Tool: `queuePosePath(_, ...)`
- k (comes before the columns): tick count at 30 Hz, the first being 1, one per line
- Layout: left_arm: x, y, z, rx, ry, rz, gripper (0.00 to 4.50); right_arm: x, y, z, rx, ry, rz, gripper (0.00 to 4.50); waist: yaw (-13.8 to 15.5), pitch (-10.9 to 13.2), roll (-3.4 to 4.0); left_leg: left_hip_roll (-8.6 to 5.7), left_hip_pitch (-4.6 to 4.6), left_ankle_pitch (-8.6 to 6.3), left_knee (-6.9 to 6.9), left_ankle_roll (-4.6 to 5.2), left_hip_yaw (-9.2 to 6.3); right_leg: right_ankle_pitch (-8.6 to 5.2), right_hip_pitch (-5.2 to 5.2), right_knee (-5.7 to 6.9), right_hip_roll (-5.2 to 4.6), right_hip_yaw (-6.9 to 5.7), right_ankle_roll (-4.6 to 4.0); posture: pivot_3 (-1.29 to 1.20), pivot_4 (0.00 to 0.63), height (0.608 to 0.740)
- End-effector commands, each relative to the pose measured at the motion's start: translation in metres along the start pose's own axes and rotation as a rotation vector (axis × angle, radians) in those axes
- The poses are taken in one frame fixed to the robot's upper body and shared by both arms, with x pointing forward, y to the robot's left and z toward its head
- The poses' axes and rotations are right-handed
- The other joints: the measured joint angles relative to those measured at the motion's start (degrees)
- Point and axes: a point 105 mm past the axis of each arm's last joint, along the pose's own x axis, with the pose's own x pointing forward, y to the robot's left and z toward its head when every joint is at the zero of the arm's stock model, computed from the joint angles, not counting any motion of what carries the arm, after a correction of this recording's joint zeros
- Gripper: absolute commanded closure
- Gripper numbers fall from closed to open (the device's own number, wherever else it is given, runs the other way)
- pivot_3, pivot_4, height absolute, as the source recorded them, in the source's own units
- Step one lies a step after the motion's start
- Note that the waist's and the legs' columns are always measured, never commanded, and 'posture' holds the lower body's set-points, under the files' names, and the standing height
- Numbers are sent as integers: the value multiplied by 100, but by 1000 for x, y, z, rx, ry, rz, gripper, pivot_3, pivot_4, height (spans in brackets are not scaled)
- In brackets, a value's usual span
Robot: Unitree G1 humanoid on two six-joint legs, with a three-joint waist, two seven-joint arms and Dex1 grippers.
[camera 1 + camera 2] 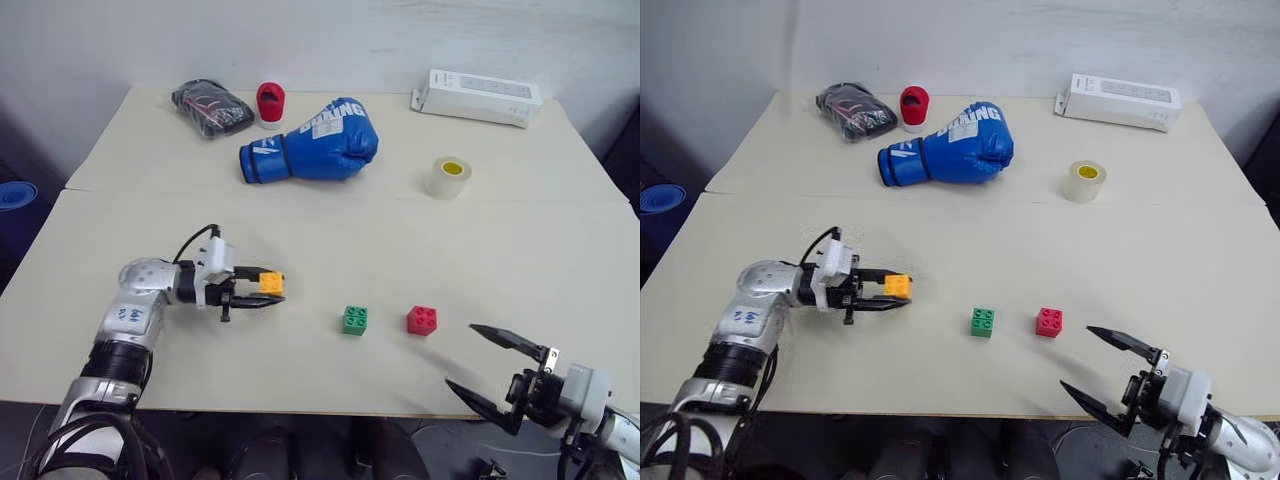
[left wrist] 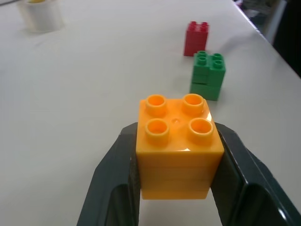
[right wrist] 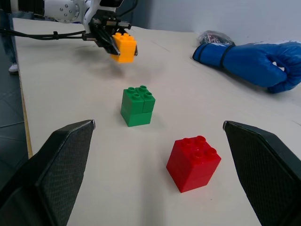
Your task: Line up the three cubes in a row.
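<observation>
The left gripper [image 1: 274,290] clamps the studded orange-yellow cube [image 1: 271,283] above the table; the green cube [image 1: 354,320] and red cube [image 1: 421,320] sit side by side. The right gripper [image 1: 482,368] gapes empty. The blue boxing glove [image 1: 310,142] bears white lettering, not fully readable.

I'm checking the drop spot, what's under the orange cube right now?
Bare table only. The orange cube hangs clear of the surface in the left gripper, with nothing beneath it. Its own underside faces away, so I can't see that.

Your left gripper [image 1: 902,291] clamps the orange-yellow cube [image 1: 897,286] left of the green cube [image 1: 982,322] and red cube [image 1: 1048,322] (those two sit near each other); your right gripper [image 1: 1100,372] gapes wide.
</observation>
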Motion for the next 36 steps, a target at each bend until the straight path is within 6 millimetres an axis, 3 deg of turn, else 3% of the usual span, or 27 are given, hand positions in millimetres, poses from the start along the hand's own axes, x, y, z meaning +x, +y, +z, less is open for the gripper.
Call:
queuePosePath(1, 12, -9, -5, 13, 0, -107, 2986, -7, -3, 11, -45, 7, -30, 0, 11, 0, 0, 0, 0, 0, 0, 0, -1, 0, 0, 0, 0, 3, 0, 0, 150, 740)
queuePosePath(9, 33, -13, -20, -20, -11, -163, 2986, -4, -1, 19, -48, 21, -42, 0, 19, 1, 0, -1, -1, 1, 3, 3, -9, 0, 0, 3, -44, 7, 0, 0, 150, 740)
queuePosePath(18, 39, -7, -36, -17, 28, -149, 2986, 8, -5, 31, -71, 9, -40, 0, 34, 0, 0, -18, -1, 7, 4, 15, -18, 0, 2, -5, -73, -3, 0, 0, 150, 740)
queuePosePath(23, 33, -4, -34, -5, 25, -121, 1506, 11, -8, 33, -70, 4, -36, 0, 33, 0, 1, -22, -1, 9, 4, 18, -23, 1, 6, -4, -76, -8, 1, 0, 150, 740)
queuePosePath(28, 4, -5, -27, 35, 43, -57, 40, 6, -22, 30, -83, 22, 2, 0, -40, 0, -1, -19, -1, 9, 4, 17, -23, 0, 3, 4, -72, -8, 0, 0, 150, 740)
queuePosePath(33, -42, -24, -16, 7, 84, 51, 40, -6, -42, 24, -87, 71, 124, 0, -134, 9, -1, -13, -4, 10, 2, 17, -26, 0, 3, 13, -69, -10, 0, 0, 150, 740)
queuePosePath(36, -82, -41, -7, -12, 121, 227, 40, -27, -66, 23, -103, 168, 211, 0, -130, 22, 18, -14, -6, 9, 3, 21, -34, 0, 9, 3, -76, -12, 0, 0, 150, 740)
